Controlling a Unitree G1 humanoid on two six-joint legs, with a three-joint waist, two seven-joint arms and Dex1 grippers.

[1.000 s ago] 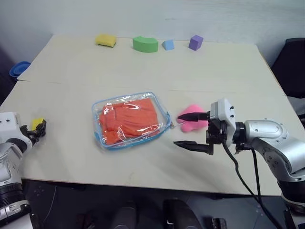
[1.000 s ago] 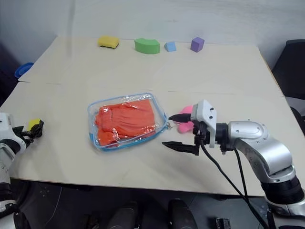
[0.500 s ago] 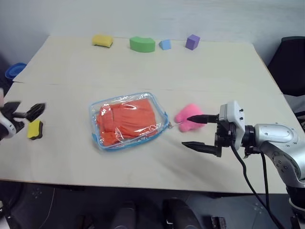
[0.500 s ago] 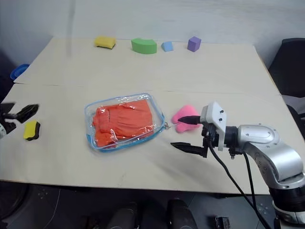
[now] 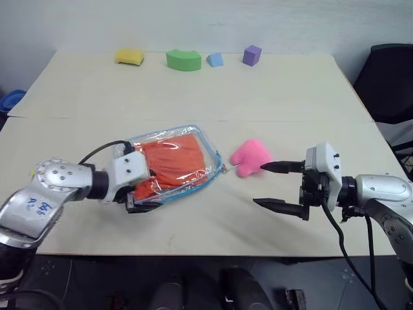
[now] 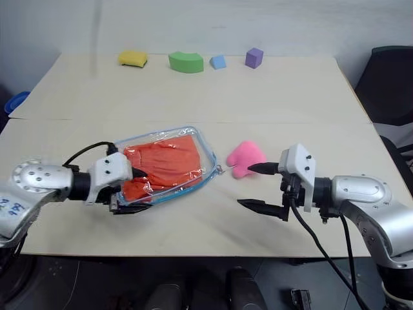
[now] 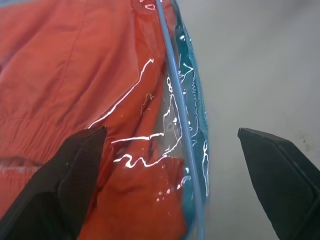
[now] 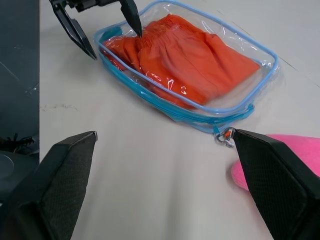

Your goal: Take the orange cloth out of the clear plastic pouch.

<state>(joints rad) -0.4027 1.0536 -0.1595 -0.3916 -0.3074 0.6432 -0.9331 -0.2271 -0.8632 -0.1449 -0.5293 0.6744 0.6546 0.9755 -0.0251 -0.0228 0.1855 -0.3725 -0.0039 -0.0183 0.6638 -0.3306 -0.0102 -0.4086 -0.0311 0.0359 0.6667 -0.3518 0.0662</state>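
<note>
Pale wooden surface point(image 5: 284, 97): your spread left hand point(image 8: 97, 25) straddles the clear plastic pouch point(image 5: 208, 154) corner. Glossy, floppy, probably slippery; pinch its blue trim. Right hand point(image 5: 279, 187) spread.

Only readable-ish marking: blue handwritten characters on the silver forearm shell of the left arm point(image 5: 40, 208), roughly "A2" with a second line like "60" or "66", too small to be sure. The same scrawl shows in the right eye view on that shell, partly cut by the frame edge and illegible. No print, label or brand can be read on the clear plastic pouch point(image 5: 208, 165) beside that arm.
</note>
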